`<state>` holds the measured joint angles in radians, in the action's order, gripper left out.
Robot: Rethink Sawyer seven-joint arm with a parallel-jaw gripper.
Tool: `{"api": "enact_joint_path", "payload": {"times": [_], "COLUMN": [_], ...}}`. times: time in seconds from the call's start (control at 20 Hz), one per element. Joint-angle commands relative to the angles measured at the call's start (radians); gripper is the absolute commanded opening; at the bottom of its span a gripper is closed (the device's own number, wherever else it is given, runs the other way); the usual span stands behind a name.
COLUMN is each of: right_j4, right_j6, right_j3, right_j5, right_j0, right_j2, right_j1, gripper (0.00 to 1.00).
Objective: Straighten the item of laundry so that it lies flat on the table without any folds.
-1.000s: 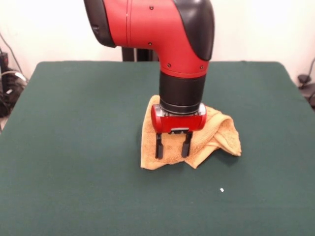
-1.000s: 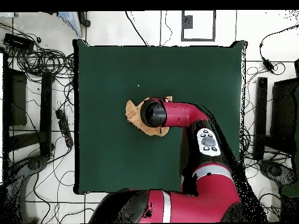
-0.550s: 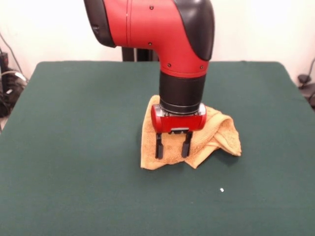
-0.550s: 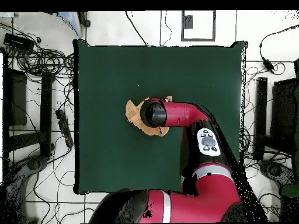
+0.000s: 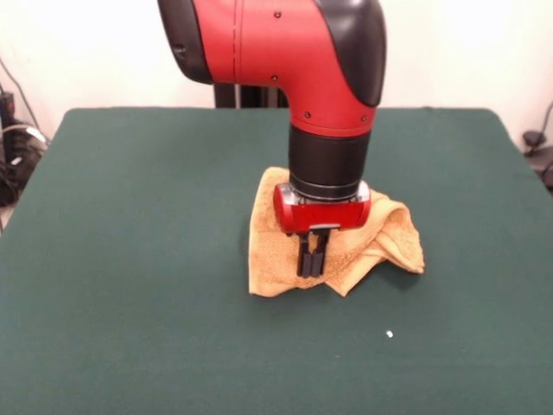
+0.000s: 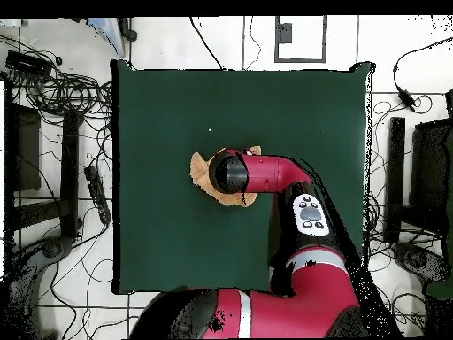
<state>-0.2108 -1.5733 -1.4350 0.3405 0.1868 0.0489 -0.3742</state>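
The item of laundry [image 5: 275, 259] is an orange-yellow towel lying crumpled near the middle of the dark green table [image 5: 130, 225]. A bunched lump [image 5: 403, 235] sticks out on its right side. My gripper [image 5: 310, 270] points straight down onto the towel's front part. Its two black fingers are pressed together with the tips in the cloth, pinching it. In the overhead view the arm's wrist hides the gripper, and only the towel's edges [image 6: 200, 167] show around it on the table [image 6: 292, 115].
A small white speck [image 5: 390, 333] lies on the cloth in front of the towel. The red arm [image 6: 270, 173] reaches across the table from its base side. Cables and dark boxes [image 6: 53, 150] crowd the floor around the table.
The fingers stood apart over the towel in both earlier frames and are now closed together on it. The arm shifted slightly to the right in the front view.
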Motion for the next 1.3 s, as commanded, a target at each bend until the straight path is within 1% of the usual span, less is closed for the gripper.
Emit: {"api": "enact_joint_path", "payload": {"times": [0.05, 0.3, 0.5, 0.75, 0.85, 0.95, 1.0, 1.3], "right_j4": [-0.013, -0.012, -0.009, -0.001, 0.004, 0.006, 0.007, 0.003], "right_j6": [-0.096, -0.084, -0.072, -0.061, -0.057, -0.055, -0.047, -0.032], "right_j3": [-0.082, -0.086, -0.086, -0.103, -0.127, -0.134, -0.147, -0.172], "right_j5": [0.1, 0.093, 0.11, 0.187, 0.227, 0.244, 0.269, 0.325], "right_j0": [-0.053, -0.046, -0.038, -0.05, -0.052, -0.051, -0.046, -0.027], "right_j2": [0.035, 0.045, 0.053, 0.038, 0.032, 0.031, 0.032, 0.047], "right_j1": [0.024, 0.027, 0.023, -0.03, -0.07, -0.085, -0.108, -0.147], "gripper": [0.0, 0.0, 0.0, 0.0, 0.0, 0.0, 0.0, 0.0]}}
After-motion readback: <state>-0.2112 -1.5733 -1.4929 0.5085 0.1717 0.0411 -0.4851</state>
